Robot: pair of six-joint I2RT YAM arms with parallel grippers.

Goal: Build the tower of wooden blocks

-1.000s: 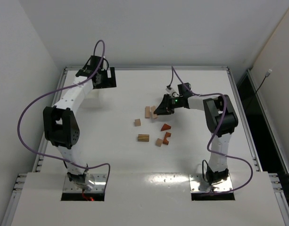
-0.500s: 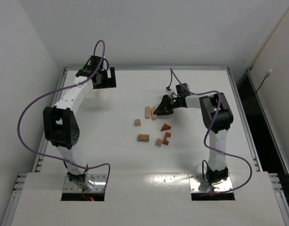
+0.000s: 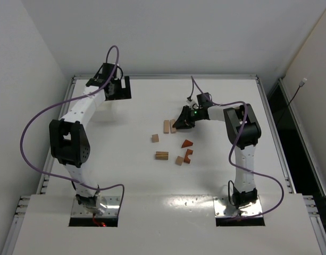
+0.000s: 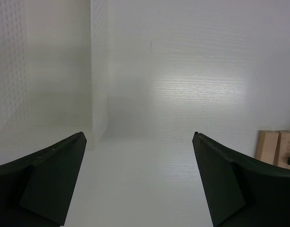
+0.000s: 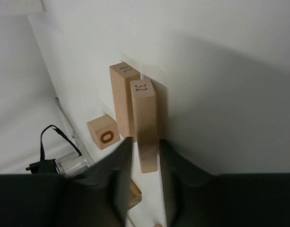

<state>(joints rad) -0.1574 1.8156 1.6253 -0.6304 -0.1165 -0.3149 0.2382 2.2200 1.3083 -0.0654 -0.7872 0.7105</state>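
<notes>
The right arm's elbow [image 3: 241, 126] has swung inward over the last second, while the right claw [image 5: 145, 143] stays low at the tan bar [image 5: 144, 106] marked 32, which lies mid-table right beside a second bar [image 5: 122, 94]. Its fingers [image 5: 122, 165] hug the near end of the tan bar, but I cannot tell whether they are pinching it or have just released it. It looks best to open fully and back straight off without nudging either bar; the left claw [image 4: 139, 135] gapes empty, well apart.

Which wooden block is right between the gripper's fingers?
The tan bar marked 32 sits between the fingers of the right gripper. The other tan bar beside it and the little cube are both outside them.
</notes>
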